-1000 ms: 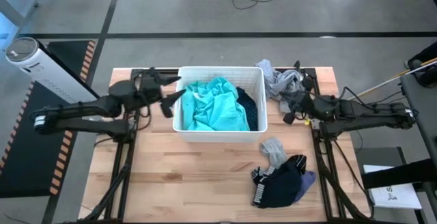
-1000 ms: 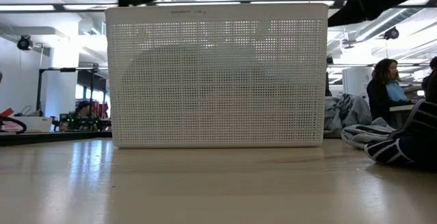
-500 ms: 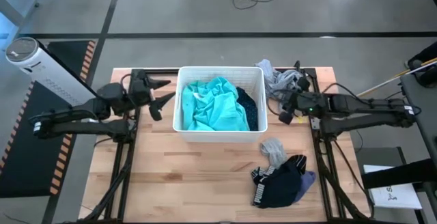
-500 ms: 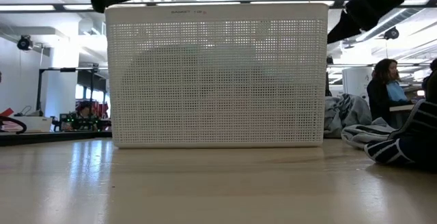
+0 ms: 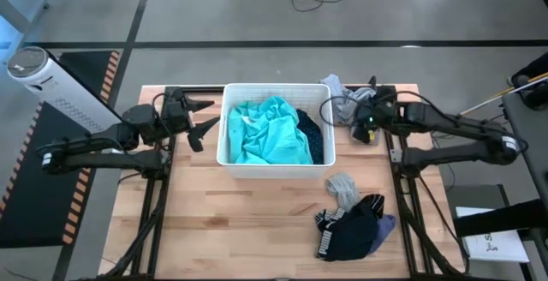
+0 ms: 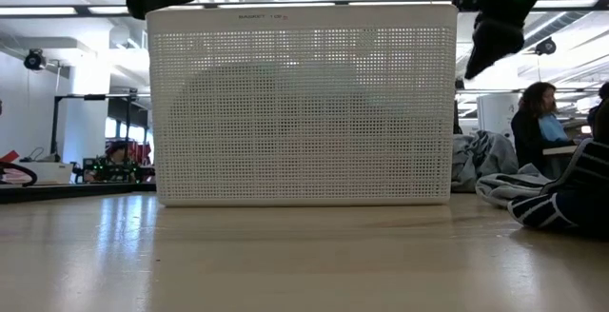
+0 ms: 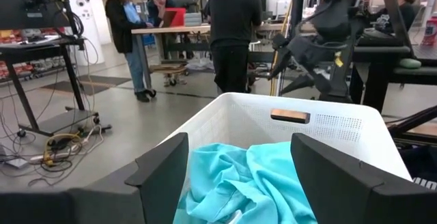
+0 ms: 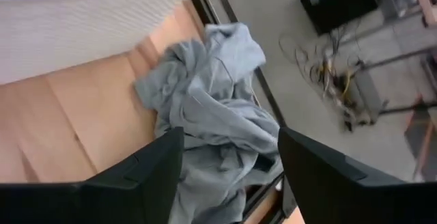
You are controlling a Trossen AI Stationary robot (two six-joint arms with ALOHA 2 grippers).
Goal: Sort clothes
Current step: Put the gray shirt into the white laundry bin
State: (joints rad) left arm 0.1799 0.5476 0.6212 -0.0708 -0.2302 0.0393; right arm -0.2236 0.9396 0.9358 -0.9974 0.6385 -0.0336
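The white bin (image 5: 276,87) stands mid-table and holds a large teal garment (image 5: 267,132) and a navy one (image 5: 313,135). A crumpled grey garment (image 5: 346,101) lies on the table's far right corner, beside the bin. My right gripper (image 5: 358,128) hangs open above it, fingers tipped down; in the right wrist view the grey garment (image 8: 205,118) shows beyond the spread fingers. My left gripper (image 5: 199,120) waits open, left of the bin, higher than its rim. At the near right lies a pile: a grey piece (image 5: 342,186), a navy-black garment (image 5: 349,226) and a lavender piece (image 5: 388,224).
The bin's perforated wall (image 6: 304,103) fills the low view, with my right gripper (image 6: 479,55) high beside its right corner. People stand at desks in the room beyond the table. Bare wood lies in front of the bin and at the table's left.
My right gripper has gone toward the table's far edge, over the grey garment, and has tipped its fingers downward. My left gripper has drawn back from the bin's left rim toward the table's left edge, then kept still. The clothes have not moved.
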